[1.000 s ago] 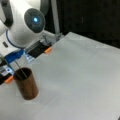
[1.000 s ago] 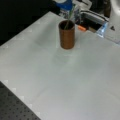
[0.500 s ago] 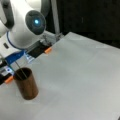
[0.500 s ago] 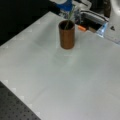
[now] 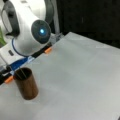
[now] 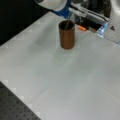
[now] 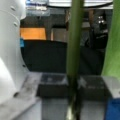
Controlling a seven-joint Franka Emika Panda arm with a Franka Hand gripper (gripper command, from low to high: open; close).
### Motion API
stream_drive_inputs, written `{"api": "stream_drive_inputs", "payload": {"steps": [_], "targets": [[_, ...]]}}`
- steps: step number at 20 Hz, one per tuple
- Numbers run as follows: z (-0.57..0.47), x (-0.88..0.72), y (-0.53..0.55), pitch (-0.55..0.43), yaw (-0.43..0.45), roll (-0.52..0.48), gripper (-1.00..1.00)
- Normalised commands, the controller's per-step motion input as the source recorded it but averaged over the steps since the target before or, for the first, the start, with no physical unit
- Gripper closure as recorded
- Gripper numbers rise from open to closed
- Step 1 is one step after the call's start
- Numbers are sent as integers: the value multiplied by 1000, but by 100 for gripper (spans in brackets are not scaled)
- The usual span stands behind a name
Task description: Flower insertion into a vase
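The vase is a dark brown cylinder standing upright on the white table at a front view's lower left; it also shows near a front view's top centre. A thin flower stem slants down into its open mouth, also seen as a thin line. In the wrist view my gripper is shut on the green stem, which rises between the two dark pads. A green leaf fills the right edge. The white arm hangs over the vase and hides the fingers in both front views.
Orange tabs lie along the table's back edge beside the robot's base. A black perforated board borders the white table sheet at a front view's lower left. Dark backdrop stands behind.
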Motion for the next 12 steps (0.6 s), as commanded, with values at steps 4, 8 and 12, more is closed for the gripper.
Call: {"api": "stream_drive_inputs", "payload": {"steps": [4,8,12], "targets": [[-133,387,54,79,-135,-7,-100],[-86,408,60,70,-109,-9,-100],[-47,430,73,97,-102,1,-100]]}}
